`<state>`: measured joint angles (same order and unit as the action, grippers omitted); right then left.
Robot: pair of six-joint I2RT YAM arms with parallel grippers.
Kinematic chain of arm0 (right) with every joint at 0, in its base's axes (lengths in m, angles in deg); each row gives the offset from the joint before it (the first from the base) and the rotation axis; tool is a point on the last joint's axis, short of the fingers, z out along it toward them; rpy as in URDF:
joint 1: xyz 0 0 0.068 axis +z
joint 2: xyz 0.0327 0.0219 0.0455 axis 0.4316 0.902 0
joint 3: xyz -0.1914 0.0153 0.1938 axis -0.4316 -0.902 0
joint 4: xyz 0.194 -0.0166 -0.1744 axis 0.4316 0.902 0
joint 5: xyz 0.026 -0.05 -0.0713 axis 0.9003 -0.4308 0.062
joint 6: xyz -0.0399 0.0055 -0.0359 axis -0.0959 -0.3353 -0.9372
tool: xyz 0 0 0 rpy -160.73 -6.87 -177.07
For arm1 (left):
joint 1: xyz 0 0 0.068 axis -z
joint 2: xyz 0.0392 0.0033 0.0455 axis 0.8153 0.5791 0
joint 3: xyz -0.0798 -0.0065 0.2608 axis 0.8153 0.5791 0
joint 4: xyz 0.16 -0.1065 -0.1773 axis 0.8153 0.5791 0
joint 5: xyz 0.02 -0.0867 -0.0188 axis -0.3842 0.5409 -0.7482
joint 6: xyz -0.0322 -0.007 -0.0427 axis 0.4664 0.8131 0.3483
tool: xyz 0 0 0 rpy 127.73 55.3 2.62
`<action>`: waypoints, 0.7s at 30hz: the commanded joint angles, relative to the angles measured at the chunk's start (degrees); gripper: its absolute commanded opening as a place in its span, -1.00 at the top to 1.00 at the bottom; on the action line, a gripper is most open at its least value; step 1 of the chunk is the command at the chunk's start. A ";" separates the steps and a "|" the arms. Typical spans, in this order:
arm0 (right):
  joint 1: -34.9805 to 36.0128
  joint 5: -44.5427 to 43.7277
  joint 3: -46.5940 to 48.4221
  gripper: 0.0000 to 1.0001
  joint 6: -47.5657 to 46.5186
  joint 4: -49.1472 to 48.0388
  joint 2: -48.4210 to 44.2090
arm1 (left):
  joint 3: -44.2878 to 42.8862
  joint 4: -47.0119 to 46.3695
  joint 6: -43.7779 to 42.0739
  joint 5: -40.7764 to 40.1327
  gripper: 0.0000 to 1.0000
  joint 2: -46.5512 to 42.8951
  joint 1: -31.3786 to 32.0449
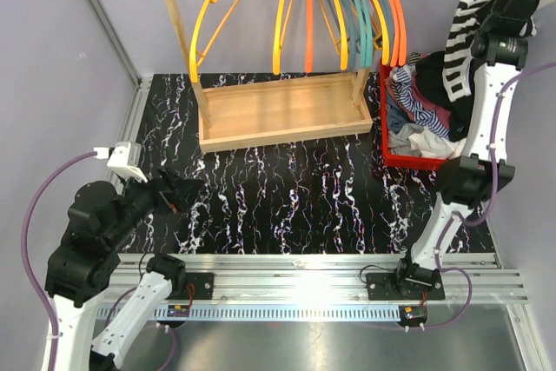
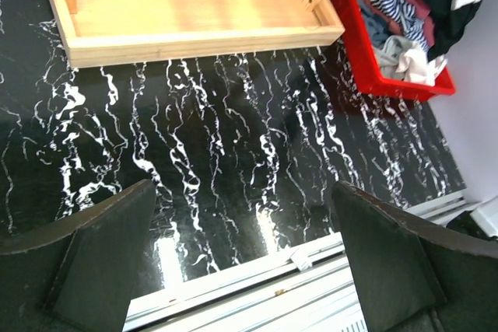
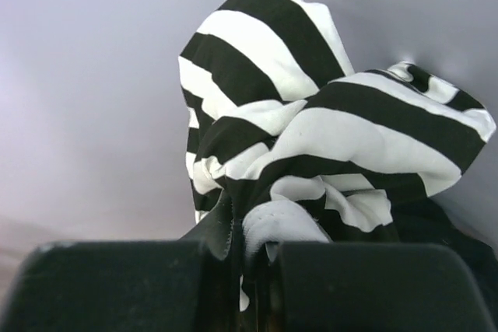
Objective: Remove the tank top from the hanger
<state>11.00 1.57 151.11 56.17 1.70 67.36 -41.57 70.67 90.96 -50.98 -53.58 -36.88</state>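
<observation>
The right gripper [image 3: 249, 270] is clenched on a bunched fold of the black-and-white striped tank top [image 3: 311, 138]. It holds the top up in the air to the right of the wooden rack [image 1: 278, 110], above the red bin [image 1: 417, 161] of clothes that sits just beside the rack's right end. The top is apart from the coloured hangers [image 1: 347, 6] on the rack's rail. The left gripper [image 2: 245, 254], jaws spread wide and grasping nothing, hovers over the black table [image 1: 304, 197] in front of the rack's left end.

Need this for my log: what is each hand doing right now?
Left hand: open, holding nothing.
Right hand: shut on the striped tank top.
</observation>
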 commanded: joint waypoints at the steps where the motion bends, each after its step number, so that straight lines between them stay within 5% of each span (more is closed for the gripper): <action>1: 0.42 5.35 4.89 1.00 -2.67 -7.63 6.51 | 0.88 -4.60 2.64 0.99 -0.98 -0.53 0.10; 7: 0.68 11.25 -5.63 1.00 2.51 4.67 16.53 | 3.78 -6.19 4.84 1.78 -0.98 -0.61 0.10; 12: 0.68 16.60 4.19 1.00 2.78 23.67 30.86 | 7.11 -7.85 6.60 6.87 -0.98 -0.35 0.10; 17: 0.51 17.84 7.11 0.95 2.79 18.36 25.28 | 7.30 -7.68 6.52 6.62 -0.98 -1.31 0.10; 20: 0.24 17.40 8.68 0.00 2.70 12.37 18.60 | 5.81 -6.72 5.29 6.18 -0.98 -1.14 0.10; 21: -0.02 17.75 10.08 -0.47 2.78 11.74 17.44 | 5.28 -6.63 5.03 6.18 -0.98 -0.97 0.10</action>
<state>11.16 17.52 158.23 59.77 11.39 92.65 -33.95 66.47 97.08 -46.26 -54.15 -36.88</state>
